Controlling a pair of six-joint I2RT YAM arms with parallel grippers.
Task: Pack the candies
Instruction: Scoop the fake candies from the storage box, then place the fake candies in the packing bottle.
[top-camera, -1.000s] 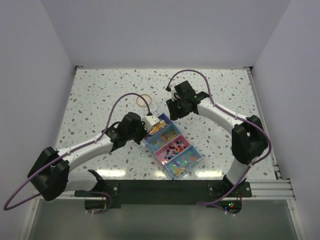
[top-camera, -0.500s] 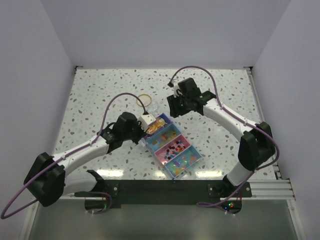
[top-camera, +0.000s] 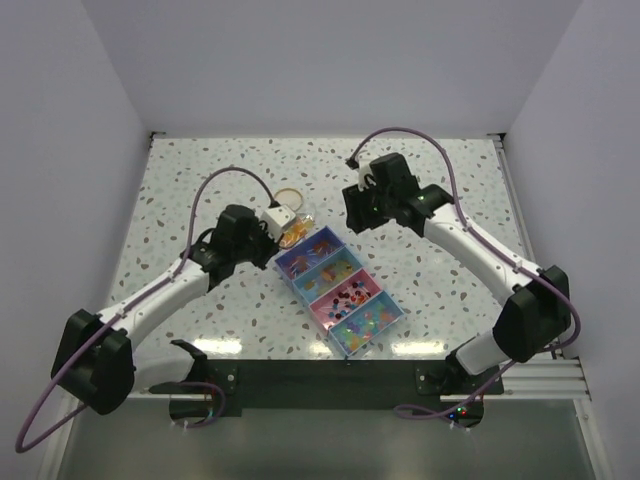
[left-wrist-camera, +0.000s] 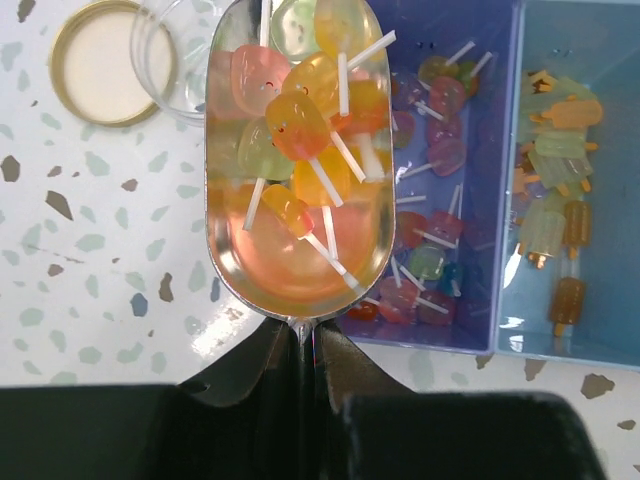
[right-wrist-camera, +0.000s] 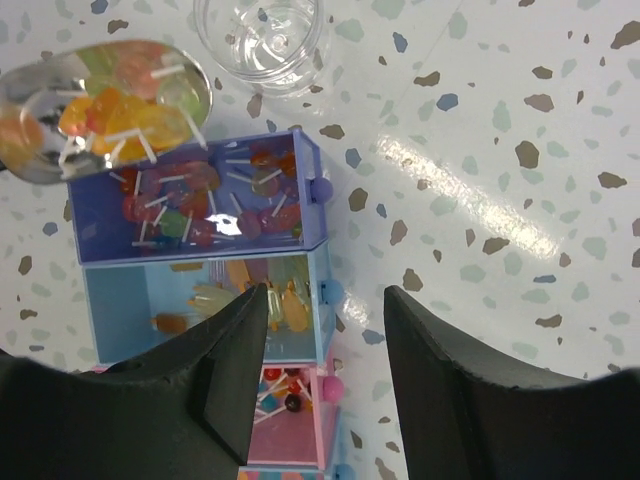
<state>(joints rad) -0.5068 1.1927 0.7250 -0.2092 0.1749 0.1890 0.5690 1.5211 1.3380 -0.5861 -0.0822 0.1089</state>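
A spoon (left-wrist-camera: 297, 170) heaped with candies (left-wrist-camera: 300, 125) is clamped by its handle in the closed left hand (left-wrist-camera: 303, 338) and held over the far left corner of the box (right-wrist-camera: 312, 205), near the jar (right-wrist-camera: 262, 40). More candies lie in the box. The right hand (right-wrist-camera: 325, 345) is held above the box, its fingers parted and empty.

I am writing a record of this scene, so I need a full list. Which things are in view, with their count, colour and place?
scoop: one, silver, beside the box's far end, tip near the jar
candies: many, orange, yellow, pink, green, white sticks; heaped in the scoop, more in the box
box: one, four compartments, blue and pink, mid-table
jar: one, clear, open, beyond the box
lid: one, gold, beside the jar
table: one, white, speckled
left pincer: shut on the scoop's handle
right pincer: open, empty, above the box
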